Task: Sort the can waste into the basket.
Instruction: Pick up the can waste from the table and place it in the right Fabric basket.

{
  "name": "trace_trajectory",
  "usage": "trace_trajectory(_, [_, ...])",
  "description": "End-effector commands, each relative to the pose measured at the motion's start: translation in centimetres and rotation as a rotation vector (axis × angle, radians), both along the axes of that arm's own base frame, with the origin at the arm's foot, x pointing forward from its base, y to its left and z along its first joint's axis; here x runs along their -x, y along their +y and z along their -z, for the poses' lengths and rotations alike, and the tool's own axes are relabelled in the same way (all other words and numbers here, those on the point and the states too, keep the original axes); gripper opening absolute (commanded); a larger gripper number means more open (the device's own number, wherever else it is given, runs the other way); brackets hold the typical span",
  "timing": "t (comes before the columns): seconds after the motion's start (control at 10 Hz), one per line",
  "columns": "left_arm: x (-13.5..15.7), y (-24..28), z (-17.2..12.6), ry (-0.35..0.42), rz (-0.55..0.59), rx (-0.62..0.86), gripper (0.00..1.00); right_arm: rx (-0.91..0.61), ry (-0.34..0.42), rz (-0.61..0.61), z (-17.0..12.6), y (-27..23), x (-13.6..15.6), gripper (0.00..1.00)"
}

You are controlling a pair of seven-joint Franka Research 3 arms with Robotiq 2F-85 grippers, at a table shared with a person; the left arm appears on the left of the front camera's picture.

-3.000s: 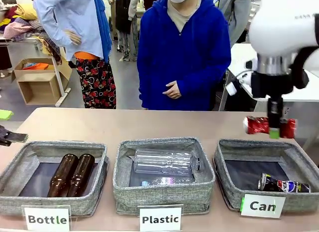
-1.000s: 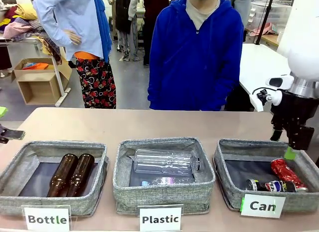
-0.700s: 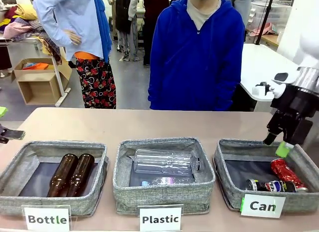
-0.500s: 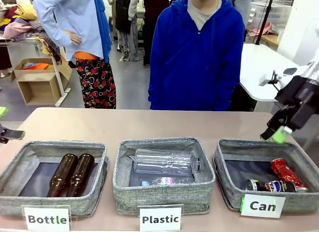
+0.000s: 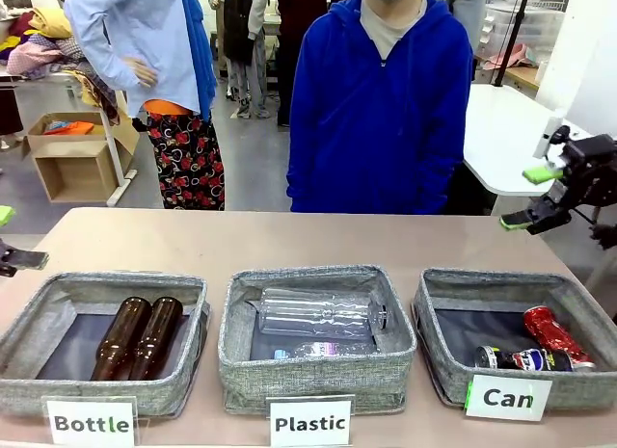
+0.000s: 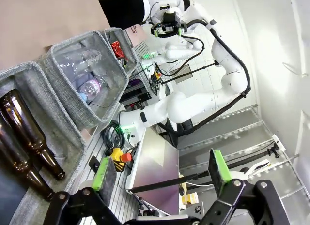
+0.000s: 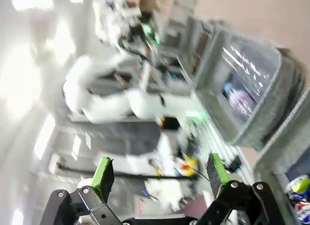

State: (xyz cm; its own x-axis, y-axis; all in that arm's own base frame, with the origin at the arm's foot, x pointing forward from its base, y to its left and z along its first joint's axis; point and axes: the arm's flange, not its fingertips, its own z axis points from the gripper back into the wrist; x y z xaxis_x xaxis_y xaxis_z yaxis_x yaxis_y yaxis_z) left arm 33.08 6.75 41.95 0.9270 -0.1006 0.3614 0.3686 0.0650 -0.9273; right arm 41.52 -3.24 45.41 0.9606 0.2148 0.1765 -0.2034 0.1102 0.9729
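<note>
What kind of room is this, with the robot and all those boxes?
It looks like a robot testing lab set up for sorting rubbish. Three grey baskets sit on a table, signed Bottle, Plastic and Can. A white robot arm's right hand hangs open at the side, and a person in blue watches.

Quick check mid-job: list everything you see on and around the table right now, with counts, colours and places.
Can basket: 1, grey, right end of table.
Red can: 1, crushed, inside Can basket.
Black-blue can: 1, lying in Can basket, beside red can.
Plastic basket: 1, grey, middle.
Clear bottles: 2, in Plastic basket.
Bottle basket: 1, grey, left.
Brown bottles: 2, in Bottle basket.
Signs: 3, white, fronting baskets.
Person: blue hoodie, far side.
Left gripper: open, empty.
Right gripper: open, empty, raised beyond Can basket.
</note>
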Motion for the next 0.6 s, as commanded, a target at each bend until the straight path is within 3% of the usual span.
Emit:
trace_trajectory(0.0, [0.2, 0.1, -0.4, 0.004, 0.002, 0.011, 1.0, -0.388, 0.221, 0.651, -0.6, 1.0, 0.9, 1.0])
trace_trajectory(0.1, [0.2, 0.1, -0.4, 0.004, 0.002, 0.011, 1.0, -0.323, 0.167, 0.639, -0.8, 1.3, 1.0, 1.0])
trace_trajectory(0.2, [0.2, 0.1, -0.4, 0.004, 0.002, 0.011, 1.0, -0.072, 0.086, 0.123, 0.4, -0.7, 0.0, 1.0])
trace_trajectory(0.5, [0.2, 0.1, -0.4, 0.004, 0.002, 0.011, 1.0, -0.072, 0.086, 0.123, 0.4, -0.7, 0.0, 1.0])
